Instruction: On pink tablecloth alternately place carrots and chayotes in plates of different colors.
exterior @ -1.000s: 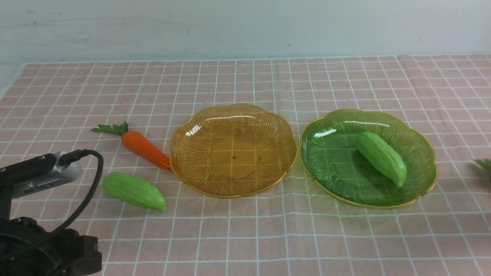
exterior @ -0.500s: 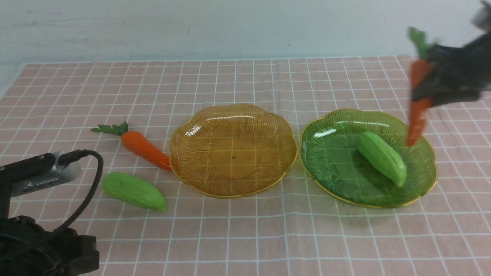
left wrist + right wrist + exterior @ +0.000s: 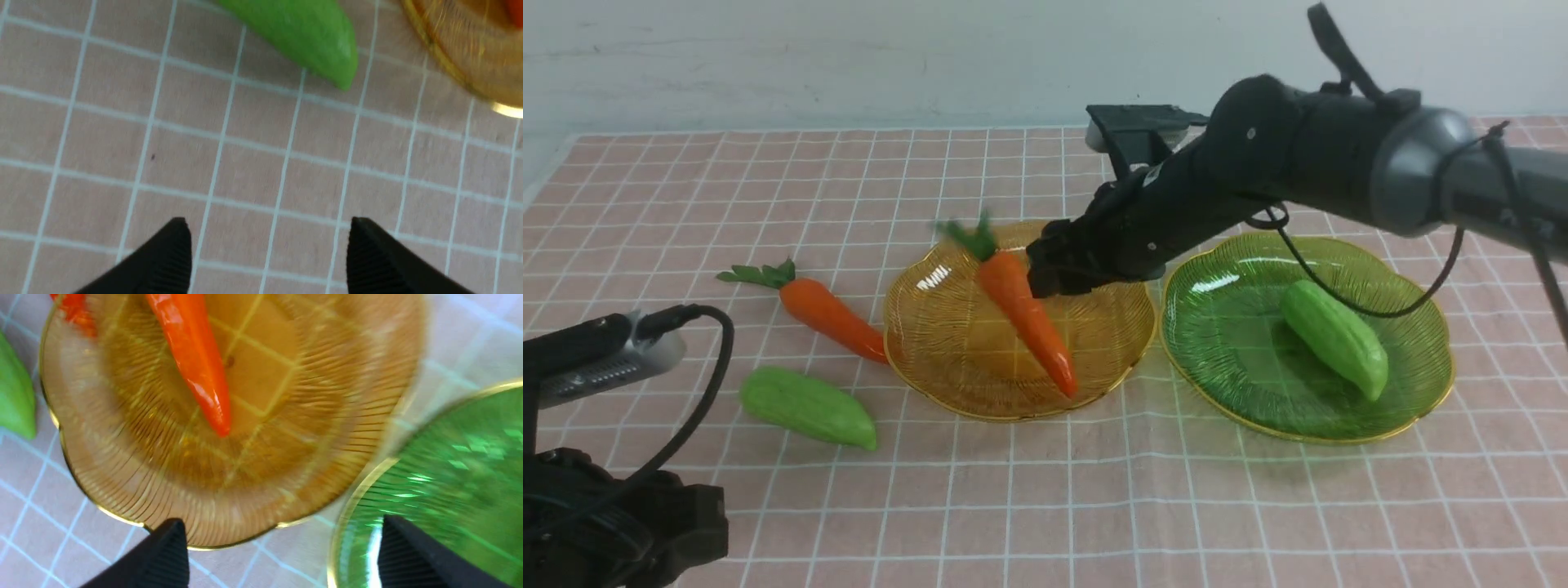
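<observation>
On the pink tablecloth [image 3: 1094, 506], one carrot [image 3: 1025, 314] lies slanted in the amber plate [image 3: 939, 343], its green top blurred. My right gripper [image 3: 1049, 269] hovers just above it; in the right wrist view the gripper [image 3: 282, 531] is open and empty, apart from the carrot [image 3: 196, 359]. The green plate [image 3: 1241, 359] holds one chayote [image 3: 1335, 336]. The second carrot [image 3: 829, 314] touches the amber plate's left rim. The second chayote [image 3: 807, 406] lies in front of it. My left gripper [image 3: 267, 232] is open over bare cloth, short of that chayote [image 3: 302, 32].
The right arm [image 3: 1323, 155] reaches from the right across the back of the green plate, with a cable hanging over it. The left arm's camera and cable [image 3: 596, 363] stand at the front left corner. A grey wall runs behind the cloth's far edge.
My right arm swung in from the far right with the carrot, over the green plate to the amber plate, and let the carrot go there. The left arm barely shifted.
</observation>
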Available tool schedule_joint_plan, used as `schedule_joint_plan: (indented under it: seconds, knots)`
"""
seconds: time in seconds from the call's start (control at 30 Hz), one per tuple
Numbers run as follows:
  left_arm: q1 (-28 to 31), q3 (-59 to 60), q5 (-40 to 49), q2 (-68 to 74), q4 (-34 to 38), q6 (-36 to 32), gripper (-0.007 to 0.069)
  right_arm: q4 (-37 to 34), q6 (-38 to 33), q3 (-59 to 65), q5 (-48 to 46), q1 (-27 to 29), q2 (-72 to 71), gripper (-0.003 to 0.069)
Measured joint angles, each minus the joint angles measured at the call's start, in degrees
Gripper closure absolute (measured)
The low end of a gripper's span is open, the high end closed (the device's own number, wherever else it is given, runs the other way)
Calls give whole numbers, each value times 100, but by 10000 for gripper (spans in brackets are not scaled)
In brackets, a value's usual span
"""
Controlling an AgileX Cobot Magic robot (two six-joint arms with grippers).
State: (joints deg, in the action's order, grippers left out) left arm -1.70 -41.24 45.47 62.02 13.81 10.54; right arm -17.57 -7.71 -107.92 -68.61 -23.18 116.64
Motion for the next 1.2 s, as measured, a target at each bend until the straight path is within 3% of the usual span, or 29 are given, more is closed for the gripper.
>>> schedule_joint_plan:
  seconds: [0.17,0.3,0.37,0.57,0.83,0.93,1.03,1.2]
  knots:
    - [0,-329,-1097,1262,20,595,72,102,422,-114,-226,281,-741,307]
    - [0,-501,-1615,2133,187,1070,57,97,424,532,-273,262,-1856,587]
    - [0,-785,-1974,2674,509,1417,57,97,388,918,-309,237,-2395,648]
    - [0,-1053,-2534,3394,1090,1588,57,121,257,1753,-355,232,-3359,673]
    - [0,-1088,-2856,3973,1361,1582,67,212,184,2226,-367,232,-3632,674]
    - [0,-1095,-2835,3968,1361,1514,119,233,184,2339,-366,232,-3632,674]
    - [0,-1144,-2665,3916,1361,1366,217,233,184,2395,-366,232,-3632,674]
    - [-61,-1544,-1743,3569,1376,905,320,233,184,2407,-361,232,-3637,674]
